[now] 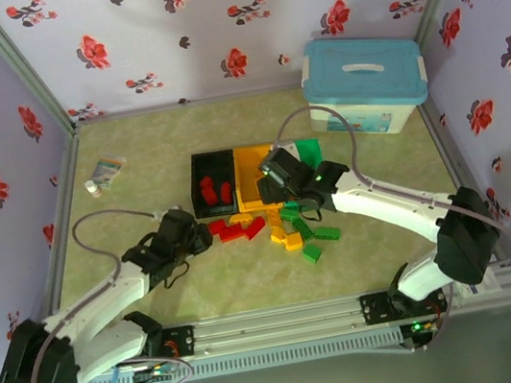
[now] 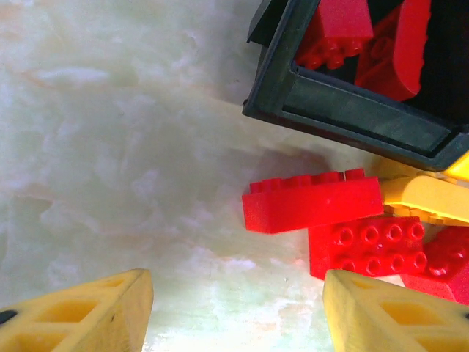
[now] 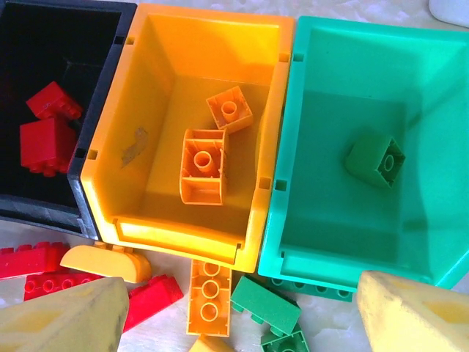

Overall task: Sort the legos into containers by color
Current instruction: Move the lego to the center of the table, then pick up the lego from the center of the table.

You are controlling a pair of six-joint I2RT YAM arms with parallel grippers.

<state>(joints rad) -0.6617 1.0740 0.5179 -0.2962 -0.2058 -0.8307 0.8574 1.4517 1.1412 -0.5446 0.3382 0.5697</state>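
The bins (image 3: 272, 110) abut, loose bricks (image 3: 209, 297) heaped before them for short carries; left hand (image 2: 238, 315), parted and empty, faces a red brick (image 2: 311, 209); right hand (image 3: 242, 312) gapes empty above the pile.

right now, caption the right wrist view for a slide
Open right gripper near black bin with red bricks, orange bin with two orange bricks, green bin with one green brick.
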